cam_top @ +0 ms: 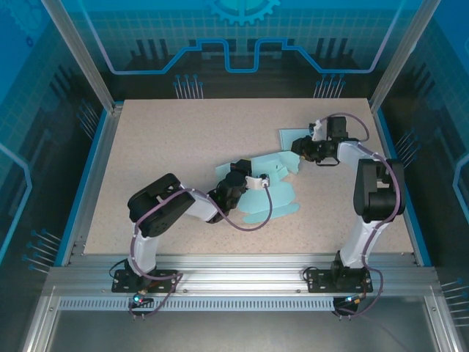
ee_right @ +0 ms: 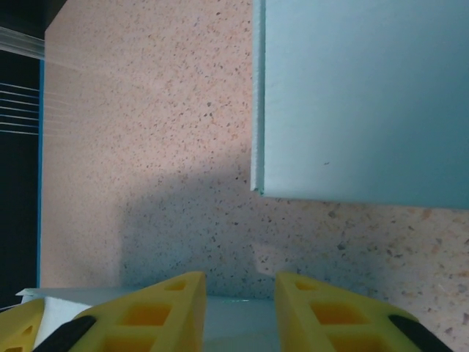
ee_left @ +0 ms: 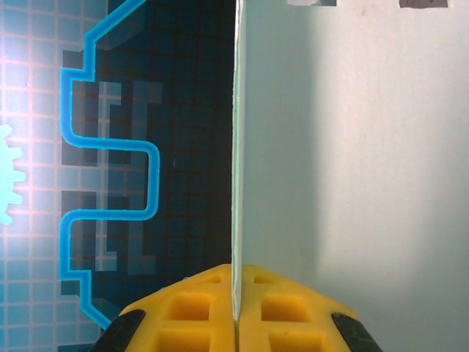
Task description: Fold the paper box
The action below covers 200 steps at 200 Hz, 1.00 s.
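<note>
Two pincers attended one unfolded paper box (cam_top: 272,196). Left pincer (ee_left: 236,308) was clamped shut on a raised panel (ee_left: 352,176), seen edge-on ahead of its fingers, probably to keep that wall upright for folding. Right pincer (ee_right: 240,312) was narrowly parted and gripped nothing evident. A strip of paper crossed its gap, and a flap (ee_right: 366,95) sat ahead and rightward, over the table (ee_right: 146,110).
</note>
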Available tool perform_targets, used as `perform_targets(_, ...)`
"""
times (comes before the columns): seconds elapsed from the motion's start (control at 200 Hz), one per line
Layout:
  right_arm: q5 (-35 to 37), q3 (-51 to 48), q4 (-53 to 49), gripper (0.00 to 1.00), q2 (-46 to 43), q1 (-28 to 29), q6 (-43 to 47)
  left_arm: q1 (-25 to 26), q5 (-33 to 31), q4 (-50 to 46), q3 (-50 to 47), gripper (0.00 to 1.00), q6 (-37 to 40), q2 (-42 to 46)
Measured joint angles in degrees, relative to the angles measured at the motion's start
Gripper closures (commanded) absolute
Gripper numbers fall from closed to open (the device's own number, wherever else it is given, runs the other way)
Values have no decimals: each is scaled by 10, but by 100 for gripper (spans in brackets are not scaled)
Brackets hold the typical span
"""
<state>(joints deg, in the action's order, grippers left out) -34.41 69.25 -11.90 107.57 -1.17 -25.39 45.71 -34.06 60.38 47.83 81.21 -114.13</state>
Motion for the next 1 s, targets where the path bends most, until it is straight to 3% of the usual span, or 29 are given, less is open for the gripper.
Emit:
perform_targets(0.55, -102, -123, 167, 65, -29, -1, -71, 0, -21, 94, 0, 100, 75, -48)
perform_targets(0.795, -92, -220, 223, 62, -56, 2, -78, 0, -21, 99, 0, 100, 80, -48)
perform_targets(1.001, -66, -227, 229, 62, -65, 18, -65, 0, -21, 106, 0, 100, 89, -50)
